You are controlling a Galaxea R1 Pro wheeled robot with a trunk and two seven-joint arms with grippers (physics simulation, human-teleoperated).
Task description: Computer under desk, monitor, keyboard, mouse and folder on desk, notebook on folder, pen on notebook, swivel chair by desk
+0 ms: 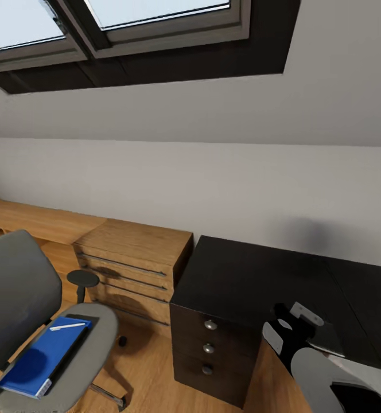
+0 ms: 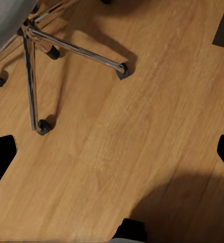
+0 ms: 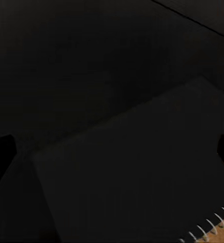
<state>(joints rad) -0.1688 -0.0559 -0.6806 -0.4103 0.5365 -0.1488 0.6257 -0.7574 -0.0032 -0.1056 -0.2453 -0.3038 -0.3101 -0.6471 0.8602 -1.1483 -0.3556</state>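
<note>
The grey swivel chair (image 1: 24,321) stands on the floor left of the black desk (image 1: 253,275). A blue folder (image 1: 44,355) lies on its seat with a white pen (image 1: 67,326) on top. A dark spiral-bound notebook (image 3: 142,177) lies on the desk, and in the head view the notebook (image 1: 327,339) sits under my right arm (image 1: 305,355). My right gripper (image 3: 114,152) hangs open just above it, nothing between its fingers. My left gripper (image 2: 114,154) is open over bare wooden floor near the chair's chrome legs (image 2: 71,48). Monitor, keyboard, mouse and computer are out of view.
A wooden chest of drawers (image 1: 133,264) stands against the wall between chair and desk. The desk has a black drawer unit (image 1: 210,350) with three knobs. A low wooden bench (image 1: 35,221) runs along the back wall under a sloped ceiling with skylights (image 1: 127,17).
</note>
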